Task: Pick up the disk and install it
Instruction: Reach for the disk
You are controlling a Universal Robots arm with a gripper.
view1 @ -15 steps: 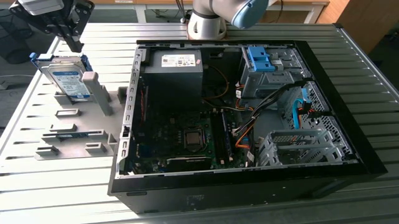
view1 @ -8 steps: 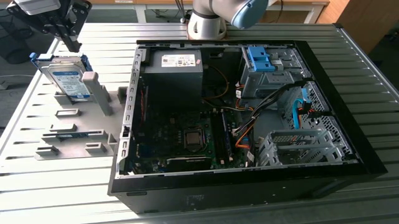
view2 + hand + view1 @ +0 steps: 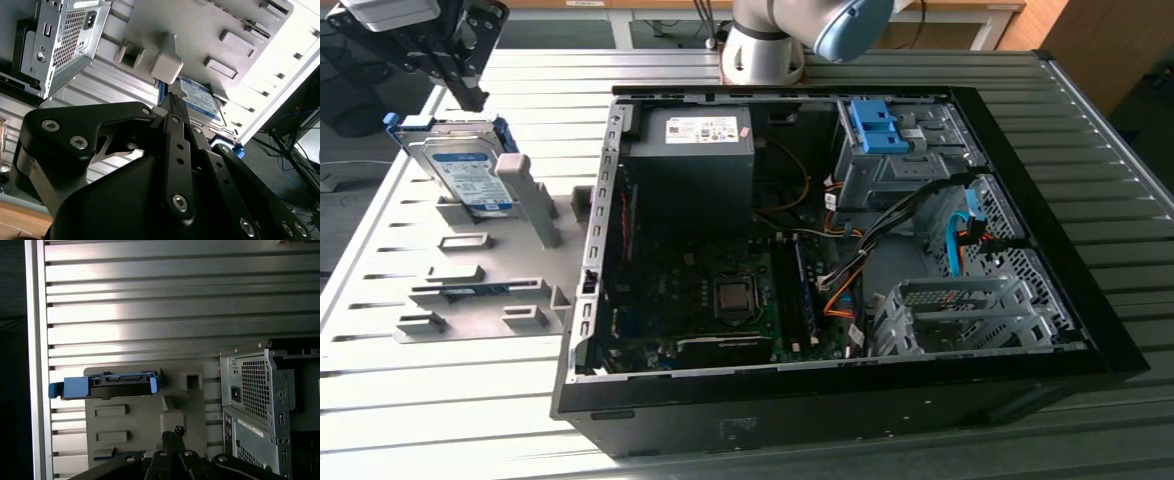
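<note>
The disk [image 3: 462, 168], a silver drive with a white-and-blue label in a blue frame, stands on edge, leaning in a grey holder [image 3: 527, 195] on the table at the exterior view's left. The first wrist view shows the disk [image 3: 107, 386] edge-on, and in the second wrist view its label [image 3: 201, 102] shows beyond the fingertips. My gripper [image 3: 472, 98] hangs just above the disk's far end without touching it. In both wrist views the gripper [image 3: 175, 101] [image 3: 173, 432] has its fingertips together, shut, with nothing held.
An open computer case [image 3: 587, 300] lies in the middle of the slatted metal table [image 3: 440, 400], with a blue clip [image 3: 874, 125] on a drive bay at its far side. A grey fixture plate [image 3: 480, 290] with small brackets lies beside the disk. The arm's base [image 3: 767, 50] stands behind the case.
</note>
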